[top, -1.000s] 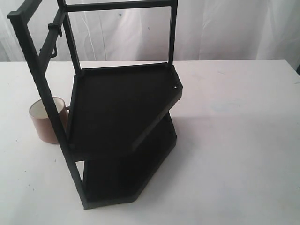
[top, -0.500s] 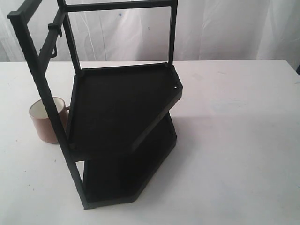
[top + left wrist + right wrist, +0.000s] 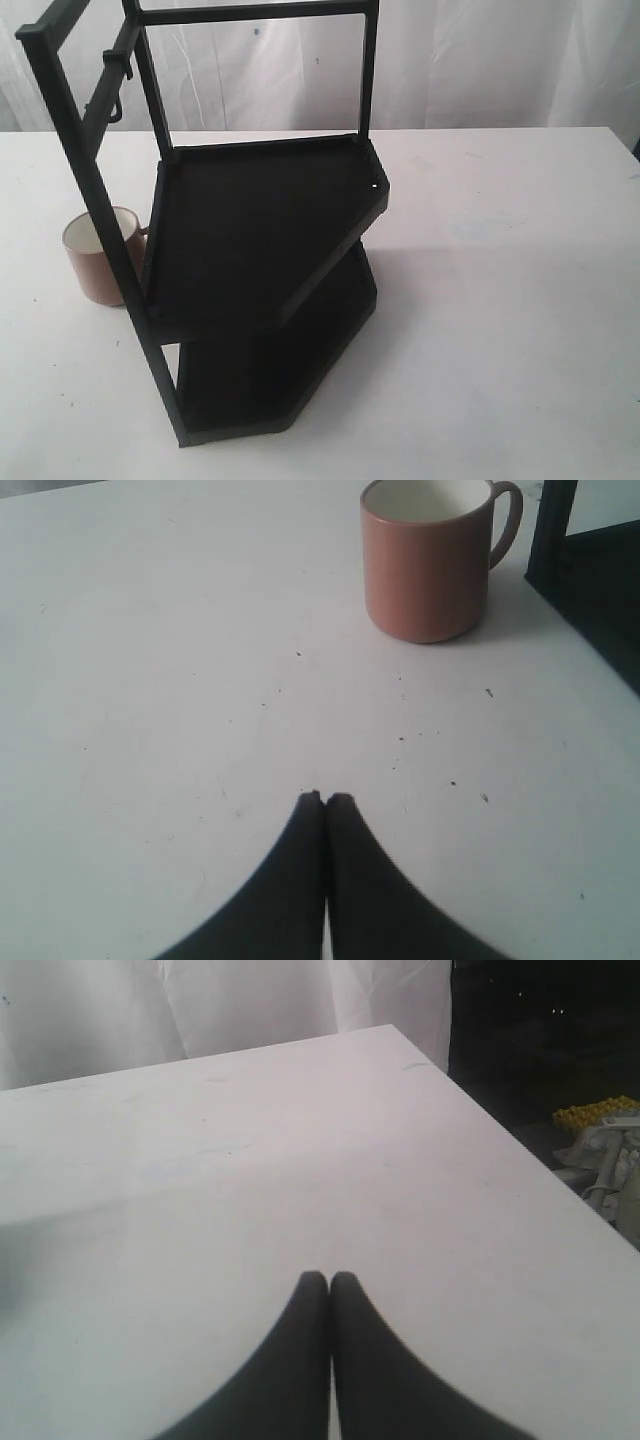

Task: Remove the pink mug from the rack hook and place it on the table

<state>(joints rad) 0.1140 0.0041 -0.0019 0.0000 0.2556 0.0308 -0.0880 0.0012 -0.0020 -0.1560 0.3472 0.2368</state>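
No change over the last second: the pink mug sat upright on the table, just beside the rack and partly behind its front post, with the hook bare. Left gripper was pressed together and empty, apart from the mug. Right gripper was the same, tips together over bare table. Task looked done — nothing left to place.

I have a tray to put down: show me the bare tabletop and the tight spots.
The widest bare stretch of the white tabletop lies right of the tall black metal rack, out to the table's edge. Another lies front left, before the small pink ceramic mug. Tight: between mug and rack's left upright.
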